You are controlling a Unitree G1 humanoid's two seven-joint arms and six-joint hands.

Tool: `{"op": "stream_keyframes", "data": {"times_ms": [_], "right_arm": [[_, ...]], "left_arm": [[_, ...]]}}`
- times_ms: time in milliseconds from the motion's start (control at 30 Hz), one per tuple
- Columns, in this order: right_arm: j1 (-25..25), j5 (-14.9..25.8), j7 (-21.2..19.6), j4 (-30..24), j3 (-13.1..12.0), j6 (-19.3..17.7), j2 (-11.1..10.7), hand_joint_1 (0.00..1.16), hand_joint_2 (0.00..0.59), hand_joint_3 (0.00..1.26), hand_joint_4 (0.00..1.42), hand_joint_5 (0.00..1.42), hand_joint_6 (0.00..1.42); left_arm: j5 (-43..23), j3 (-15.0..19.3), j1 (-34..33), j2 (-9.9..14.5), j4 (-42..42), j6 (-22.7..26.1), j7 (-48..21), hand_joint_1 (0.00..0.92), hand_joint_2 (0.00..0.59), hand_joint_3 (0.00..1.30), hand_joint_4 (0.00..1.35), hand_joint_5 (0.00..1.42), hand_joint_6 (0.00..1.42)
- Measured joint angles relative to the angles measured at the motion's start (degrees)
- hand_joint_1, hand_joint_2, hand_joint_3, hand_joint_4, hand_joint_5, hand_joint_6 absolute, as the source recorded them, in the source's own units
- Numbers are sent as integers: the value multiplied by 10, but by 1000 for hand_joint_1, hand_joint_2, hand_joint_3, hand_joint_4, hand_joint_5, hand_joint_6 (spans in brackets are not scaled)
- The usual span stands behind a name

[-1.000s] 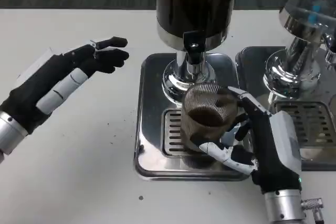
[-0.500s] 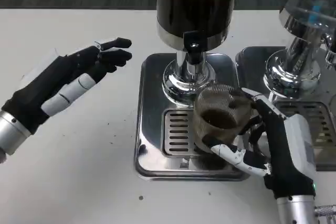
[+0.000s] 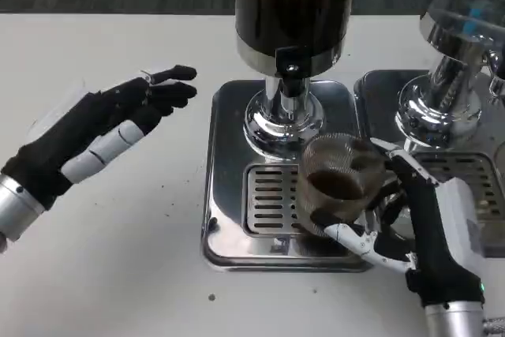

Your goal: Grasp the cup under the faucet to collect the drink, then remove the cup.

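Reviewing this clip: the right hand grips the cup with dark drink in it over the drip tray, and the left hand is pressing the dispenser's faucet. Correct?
Not quite. In the head view the left hand hovers over the white table, apart from the faucet. The rest holds: the right hand grips the cup of dark drink over the drip tray.

Each silver forearm ends in a black-and-white robot hand (image 3: 430, 226).

1. The cup (image 3: 338, 183) sits over the drip tray (image 3: 268, 199), right of and in front of the faucet (image 3: 290, 69).
2. The right hand (image 3: 410, 215) wraps the cup from the right.
3. The left hand (image 3: 102, 128) hangs over the table (image 3: 118, 258), well left of the tray.
4. A second dispenser (image 3: 454, 61) stands at the far right.
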Motion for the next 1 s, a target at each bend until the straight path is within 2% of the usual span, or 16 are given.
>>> {"op": "stream_keyframes", "data": {"times_ms": [367, 767, 1000], "right_arm": [[32, 0, 10, -38, -11, 7, -2, 666, 245, 569, 690, 827, 1035], [66, 1, 29, -89, -31, 15, -3, 667, 245, 577, 694, 831, 1045], [86, 1, 36, -112, -33, 17, -2, 667, 245, 584, 713, 841, 1060]], "left_arm": [[27, -29, 49, 4, -34, -34, 9, 0, 183, 202, 219, 227, 250], [86, -55, 94, 30, -82, -81, 46, 0, 184, 179, 170, 169, 199], [113, -60, 114, 46, -101, -105, 78, 0, 179, 169, 138, 136, 177]]}}
